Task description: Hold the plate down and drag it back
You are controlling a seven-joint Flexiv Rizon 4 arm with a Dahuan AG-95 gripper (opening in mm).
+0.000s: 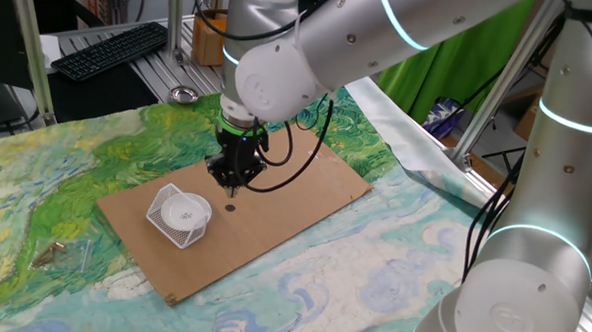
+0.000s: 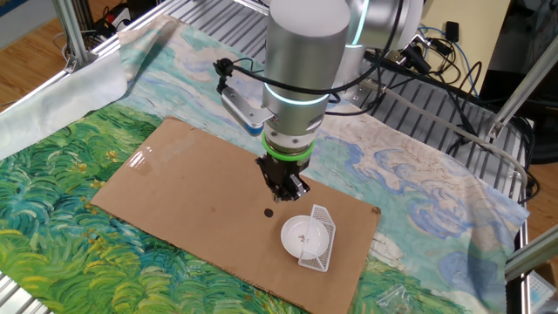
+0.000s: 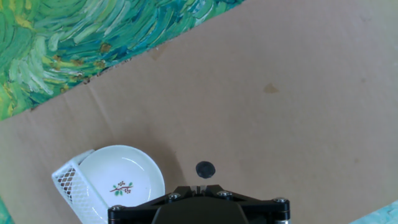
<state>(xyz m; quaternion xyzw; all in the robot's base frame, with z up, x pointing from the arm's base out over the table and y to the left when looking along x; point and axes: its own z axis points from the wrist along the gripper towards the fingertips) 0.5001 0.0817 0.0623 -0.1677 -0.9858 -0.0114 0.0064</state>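
Note:
The plate (image 1: 187,210) is a small round white dish with a tiny sprig at its centre. It rests partly on a tipped white mesh basket (image 1: 165,218) on the cardboard sheet (image 1: 307,191). It also shows in the other fixed view (image 2: 302,233) and at the lower left of the hand view (image 3: 121,180). My gripper (image 1: 230,187) points down just above the cardboard, to the right of the plate and apart from it, near a black dot (image 3: 205,169). Its fingers are together and empty (image 3: 200,186), as the other fixed view (image 2: 277,196) also shows.
The cardboard lies on a green and blue painted cloth (image 1: 37,187). A small metal bowl (image 1: 183,94) and a keyboard (image 1: 111,49) sit at the back. A clear plastic bag (image 1: 65,254) lies left of the cardboard. The mesh basket (image 2: 321,249) sits against the plate.

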